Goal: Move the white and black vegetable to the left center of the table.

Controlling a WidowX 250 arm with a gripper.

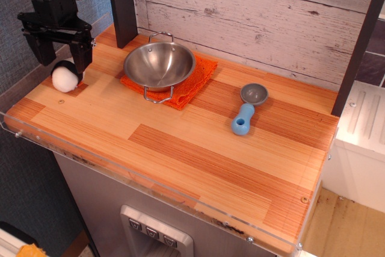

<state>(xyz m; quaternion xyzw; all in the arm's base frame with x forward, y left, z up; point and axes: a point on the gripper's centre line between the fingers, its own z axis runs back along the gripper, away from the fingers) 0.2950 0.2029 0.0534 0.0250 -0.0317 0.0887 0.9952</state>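
The white and black vegetable, a small white ball with a black patch at its top, lies on the table near the left edge, about midway along it. My gripper hangs just above it, with its two black fingers spread apart and nothing between them. The ball sits below and between the fingertips, apart from them.
A steel bowl stands on an orange cloth to the right of the gripper. A blue-handled grey scoop lies further right. A dark post rises behind the bowl. A clear acrylic rim edges the table front.
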